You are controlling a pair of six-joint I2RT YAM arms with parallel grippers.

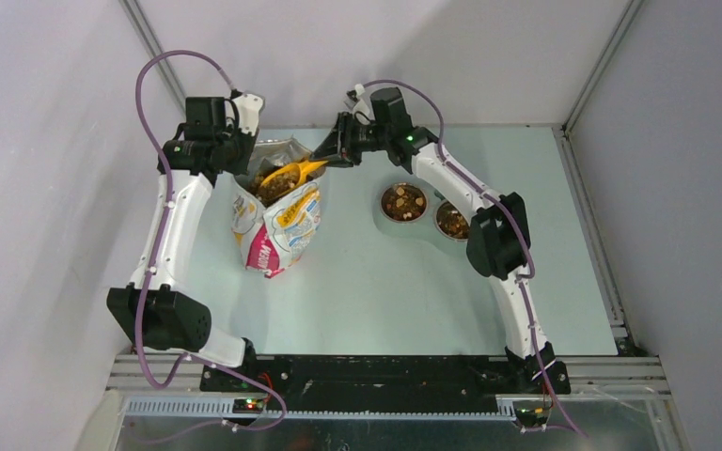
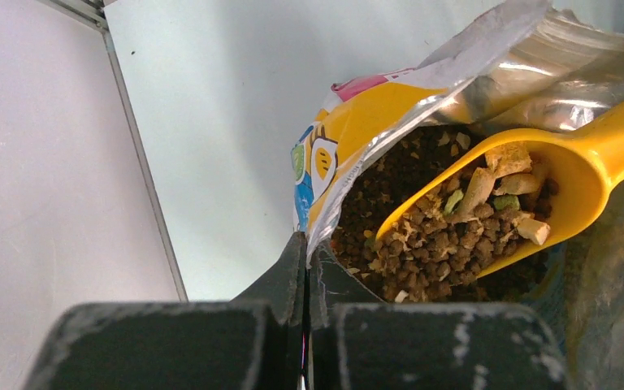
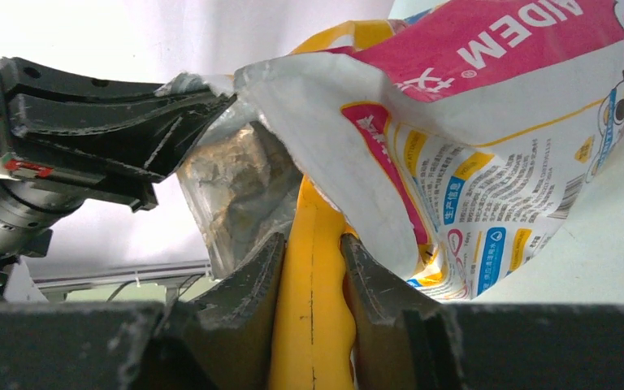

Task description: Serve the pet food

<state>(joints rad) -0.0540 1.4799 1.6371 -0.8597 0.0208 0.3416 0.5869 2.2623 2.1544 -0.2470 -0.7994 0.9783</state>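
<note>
Heaping the yellow scoop (image 2: 593,162) inside the open foil bag (image 1: 282,225) at upper centre-left of the top view, the pet food (image 2: 455,236) also fills two bowls (image 1: 383,211) to its right, while the right gripper (image 3: 311,268) clamps the scoop's handle and the left gripper (image 2: 304,244) pinches the bag's rim.

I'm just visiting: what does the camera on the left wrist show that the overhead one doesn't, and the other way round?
Only the left wrist view: the pet food up close, brown chunks with pale and green bits heaped in the yellow scoop, and the left fingers pinched shut on the rim of the bag. Only the top view: two bowls holding food, off to the right. Both: the scoop lying in the open bag.
</note>
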